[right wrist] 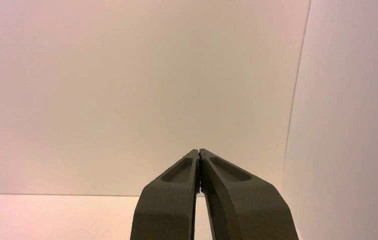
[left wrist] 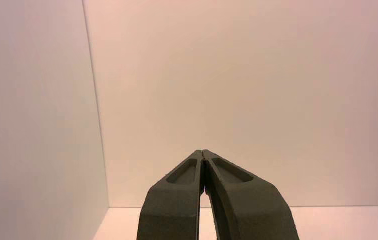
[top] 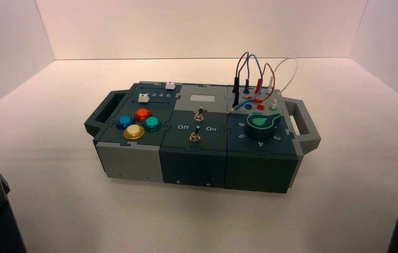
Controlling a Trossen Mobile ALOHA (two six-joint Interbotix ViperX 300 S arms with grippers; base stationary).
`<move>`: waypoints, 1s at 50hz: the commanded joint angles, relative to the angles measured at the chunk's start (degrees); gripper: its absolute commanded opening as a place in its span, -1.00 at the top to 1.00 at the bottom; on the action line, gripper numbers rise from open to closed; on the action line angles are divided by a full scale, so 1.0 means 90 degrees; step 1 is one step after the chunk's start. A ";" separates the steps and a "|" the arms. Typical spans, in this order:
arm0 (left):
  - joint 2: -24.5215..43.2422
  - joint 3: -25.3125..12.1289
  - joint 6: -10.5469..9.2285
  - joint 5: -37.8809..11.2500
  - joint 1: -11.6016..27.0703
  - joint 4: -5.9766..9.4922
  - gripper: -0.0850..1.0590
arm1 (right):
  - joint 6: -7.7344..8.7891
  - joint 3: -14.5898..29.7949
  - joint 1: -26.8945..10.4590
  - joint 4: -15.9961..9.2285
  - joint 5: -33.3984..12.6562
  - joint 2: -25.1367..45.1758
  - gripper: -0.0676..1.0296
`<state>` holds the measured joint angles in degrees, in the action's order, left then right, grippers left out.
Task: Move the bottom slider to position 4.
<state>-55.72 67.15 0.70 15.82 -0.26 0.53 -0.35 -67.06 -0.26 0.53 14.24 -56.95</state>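
White worktop (top: 54,174) is being occupied by the box, its bottom slider (top: 144,98) lying nearer the left gripper (left wrist: 203,151), both grippers' fingers pressed together, right gripper (right wrist: 198,150) parked.

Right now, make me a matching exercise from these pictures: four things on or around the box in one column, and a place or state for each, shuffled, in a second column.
Things:
1. small white square bottom slider knob
2. round orange push button
3. green pointer knob
4. left gripper

Places or states:
A. shut, facing a bare wall
B. right section of the box, inside curved numerals
C. on the numbered track, left section
D. in the four-button cluster, farthest from the robot

Pairs: 1-C, 2-D, 3-B, 4-A
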 commanded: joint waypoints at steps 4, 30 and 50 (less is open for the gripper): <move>0.0039 -0.0088 0.0020 0.0029 -0.0020 0.0010 0.90 | -0.0010 0.0205 0.0010 0.0000 0.0029 0.0039 0.92; 0.0449 -0.0605 0.0029 -0.1475 0.0059 0.0010 0.90 | -0.0049 0.0488 -0.0166 0.0000 -0.1016 0.0166 0.92; 0.2109 -0.1416 0.0029 -0.3467 0.0869 0.0059 0.90 | -0.0176 0.1123 -0.1055 -0.0303 -0.2490 0.1250 0.92</move>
<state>-38.67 56.78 0.79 -13.45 6.24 0.97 -1.67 -60.12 -7.65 -1.32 -6.15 -48.08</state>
